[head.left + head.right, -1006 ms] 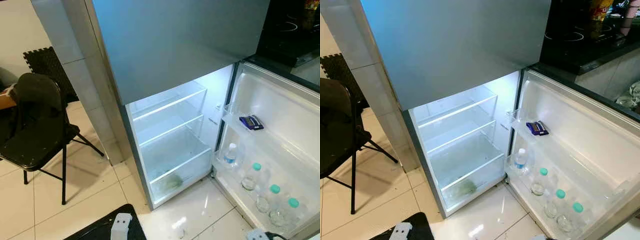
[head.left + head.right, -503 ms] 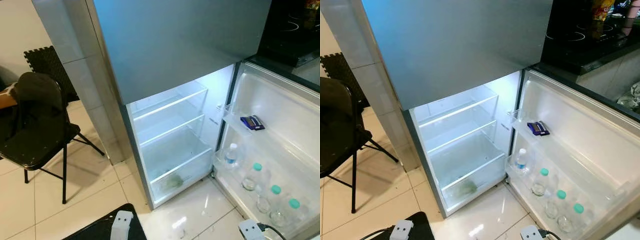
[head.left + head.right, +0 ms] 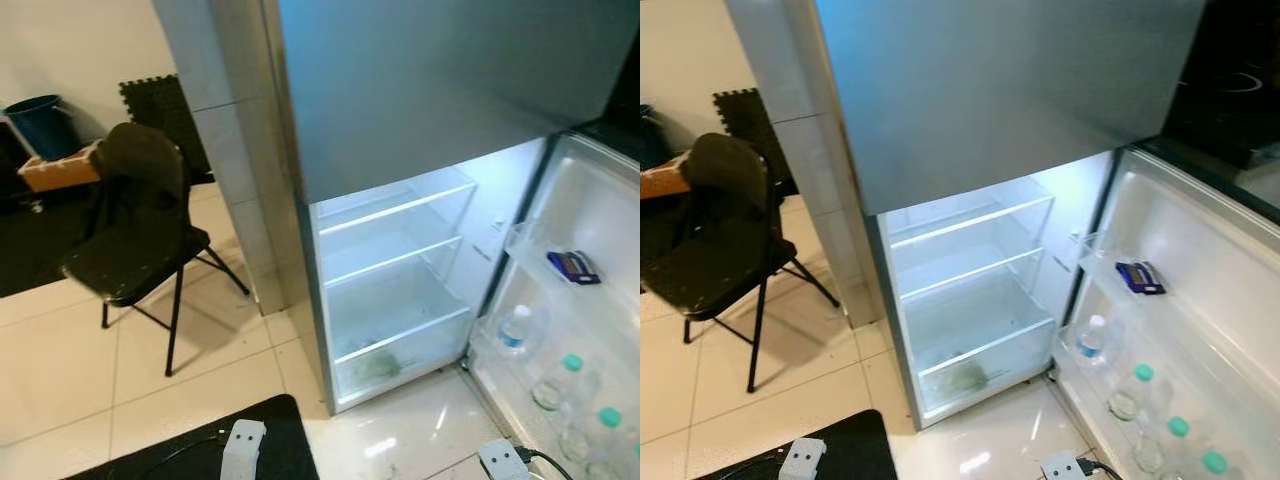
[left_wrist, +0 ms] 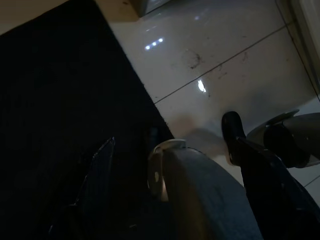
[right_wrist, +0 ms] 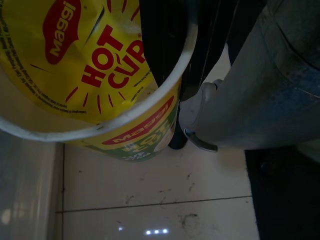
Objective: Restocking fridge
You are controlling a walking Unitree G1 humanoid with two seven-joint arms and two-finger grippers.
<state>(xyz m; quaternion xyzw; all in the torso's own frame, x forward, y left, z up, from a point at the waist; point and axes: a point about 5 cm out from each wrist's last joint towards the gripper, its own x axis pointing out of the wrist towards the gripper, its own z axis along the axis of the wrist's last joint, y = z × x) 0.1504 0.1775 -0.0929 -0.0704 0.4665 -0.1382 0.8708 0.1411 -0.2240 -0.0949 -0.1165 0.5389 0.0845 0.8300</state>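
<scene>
A black folding chair [image 3: 140, 245] is set on the tiled floor [image 3: 60, 370], a blue bin [image 3: 38, 122] and foam mat [image 3: 165, 105] seen behind.

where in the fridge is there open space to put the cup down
The glass shelves in the main compartment look bare, top to bottom; only the bottom drawer holds something green. On the door, the upper rack is free beside the blue packet. The lower door rack is crowded with water bottles.
</scene>
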